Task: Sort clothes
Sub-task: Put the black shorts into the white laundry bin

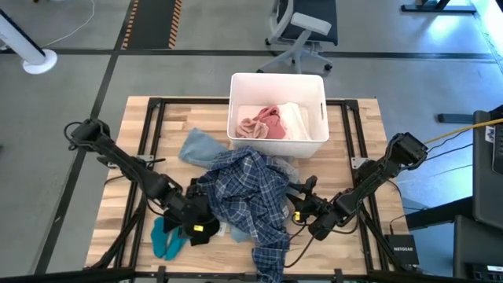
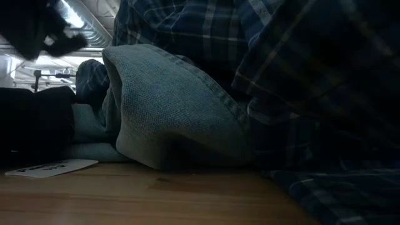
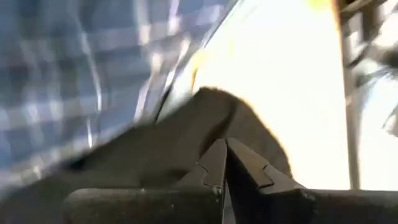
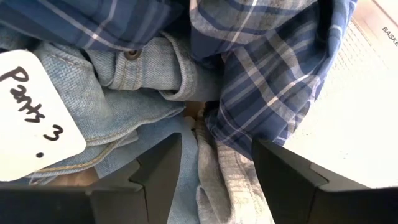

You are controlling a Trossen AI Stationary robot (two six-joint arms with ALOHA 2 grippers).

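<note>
Left gripper at near-left, clenched on black garment beside teal garment. Best lifted straight up, clear of plaid shirt mid-table. Right gripper low at shirt's right edge, fingers spread, nothing held, over denim pants. Pink garment and white garment already in white bin, far centre.

A blue-and-white plaid shirt sprawls over light blue denim pants on the pale wooden tabletop, beside a teal garment, while pink cloth fills the white bin.
</note>
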